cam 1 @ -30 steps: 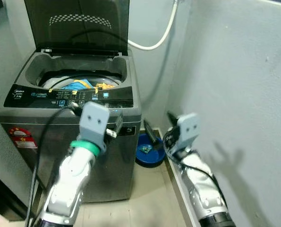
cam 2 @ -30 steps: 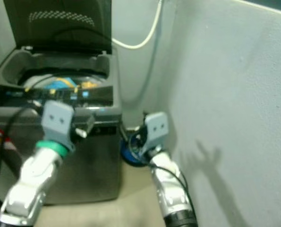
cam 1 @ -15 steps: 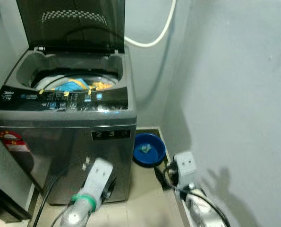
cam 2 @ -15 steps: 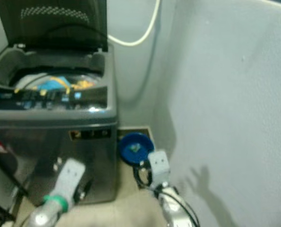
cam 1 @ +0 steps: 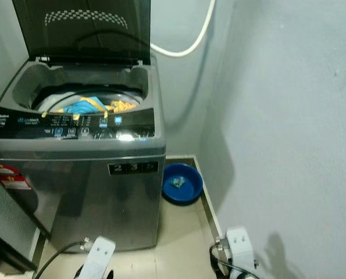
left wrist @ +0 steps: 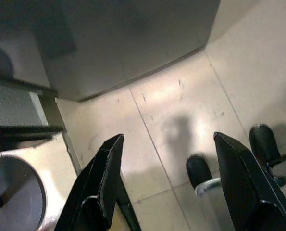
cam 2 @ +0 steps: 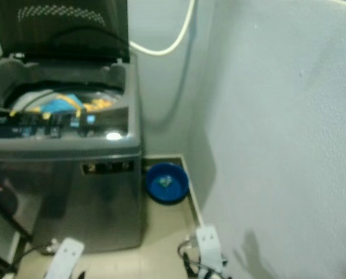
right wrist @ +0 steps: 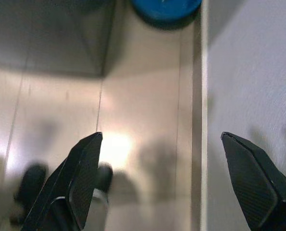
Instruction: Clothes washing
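Arms dropped from the washing machine [cam 1: 85, 180]; no sign that the wash has started.

Clothes [cam 1: 94, 106] lie inside its drum, lid up. Left gripper [left wrist: 169, 180] and right gripper [right wrist: 174, 178], both spread, have lowered but still hang well above the floor before it.

The washing machine [cam 1: 103, 192] has a silver-grey body, a black control strip [cam 1: 74, 125] with pale blue and white markings, a red sticker [cam 1: 7, 174] on its front, and a dark tinted lid [cam 1: 82, 29] printed with a band of white dots. Inside lie clothes [cam 1: 94, 106] in bright blue and yellow. A blue bowl [cam 1: 182, 183] sits on the beige tiled floor [cam 1: 181, 232], a cream hose [cam 1: 190, 43] crosses the pale grey wall [cam 1: 289, 116], and both gripper [left wrist: 169, 178] pairs have black fingers [right wrist: 80, 183].
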